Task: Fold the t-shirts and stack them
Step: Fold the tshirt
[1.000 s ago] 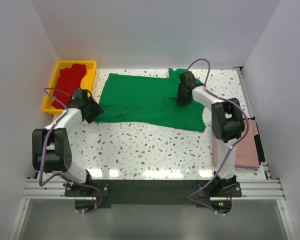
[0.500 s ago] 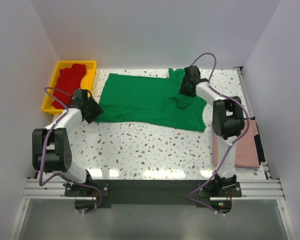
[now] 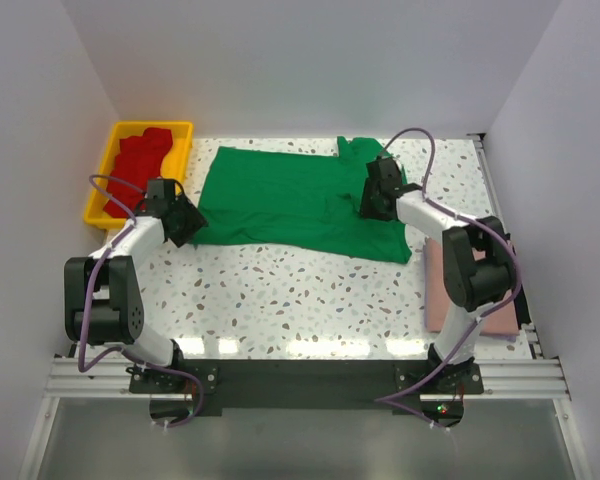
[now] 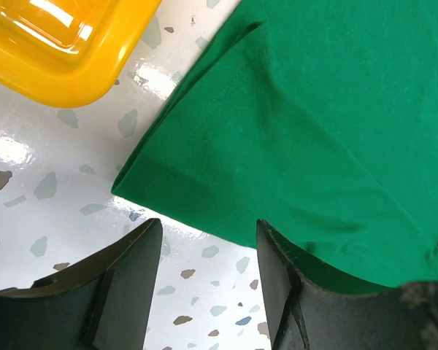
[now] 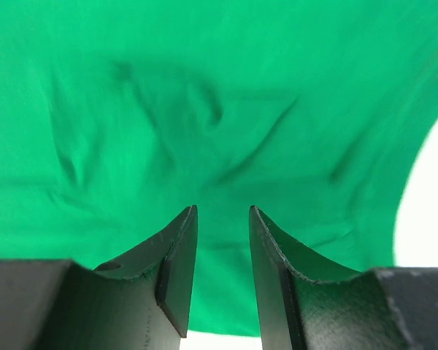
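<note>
A bright green t-shirt (image 3: 280, 200) lies spread flat across the back of the table. My left gripper (image 3: 190, 222) sits low at a corner of its bottom hem, open. In the left wrist view the bottom hem of the green t-shirt (image 4: 299, 131) lies just ahead of the left gripper (image 4: 208, 226), with bare table between the fingers. My right gripper (image 3: 373, 205) hovers over the shirt's right part. The right wrist view shows the right gripper (image 5: 223, 210) open by a narrow gap above wrinkled green t-shirt (image 5: 204, 95), nothing pinched. A folded pink t-shirt (image 3: 500, 290) lies at the right edge. Red t-shirts (image 3: 140, 160) fill the tray.
The yellow tray (image 3: 150, 125) stands at the back left corner, and its rounded corner (image 4: 58, 51) shows close to the left gripper. White walls close in the table on three sides. The right arm's upper link partly covers the pink shirt.
The right gripper swung toward the back over the green shirt, then came nearer again, while its elbow shifted right. The left arm has not moved.
</note>
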Motion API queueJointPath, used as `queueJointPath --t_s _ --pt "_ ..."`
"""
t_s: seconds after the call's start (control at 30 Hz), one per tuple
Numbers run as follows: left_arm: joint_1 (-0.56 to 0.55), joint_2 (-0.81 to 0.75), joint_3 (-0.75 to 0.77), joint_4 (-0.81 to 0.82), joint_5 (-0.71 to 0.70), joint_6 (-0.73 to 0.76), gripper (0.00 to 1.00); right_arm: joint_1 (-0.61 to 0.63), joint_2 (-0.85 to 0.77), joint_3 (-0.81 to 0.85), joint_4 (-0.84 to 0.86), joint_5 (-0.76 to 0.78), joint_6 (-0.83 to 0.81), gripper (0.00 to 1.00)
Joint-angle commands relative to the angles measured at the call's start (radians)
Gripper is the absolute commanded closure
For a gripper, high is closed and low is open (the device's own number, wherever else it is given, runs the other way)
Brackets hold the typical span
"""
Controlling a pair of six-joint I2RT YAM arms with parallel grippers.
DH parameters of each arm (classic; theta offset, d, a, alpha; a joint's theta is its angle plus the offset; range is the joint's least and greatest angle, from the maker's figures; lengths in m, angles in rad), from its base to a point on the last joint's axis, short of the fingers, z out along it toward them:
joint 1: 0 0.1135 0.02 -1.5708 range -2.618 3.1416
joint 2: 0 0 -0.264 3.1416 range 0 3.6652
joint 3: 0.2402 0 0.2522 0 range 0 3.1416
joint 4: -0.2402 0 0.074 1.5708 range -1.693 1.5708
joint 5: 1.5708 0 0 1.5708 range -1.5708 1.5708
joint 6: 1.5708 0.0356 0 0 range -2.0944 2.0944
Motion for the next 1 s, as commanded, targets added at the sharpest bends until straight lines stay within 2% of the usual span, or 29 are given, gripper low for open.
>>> queueJointPath --t_s 0.0,0.27,0.6,0.97 --pt "0.008 -0.001 0.02 0.018 0.015 0.018 0.41 0.034 0.019 -0.041 0.041 0.009 0.005 0.63" --pt "0.01 -0.006 0.014 0.017 0.016 0.021 0.41 0.051 0.121 0.038 0.036 0.031 0.01 0.63" --pt "0.011 -0.003 0.023 0.015 0.019 0.027 0.41 0.048 0.235 0.252 -0.054 0.139 -0.016 0.64" --pt "0.013 0.002 0.031 0.01 0.03 0.033 0.41 -0.012 0.333 0.373 0.031 0.179 -0.016 0.64"
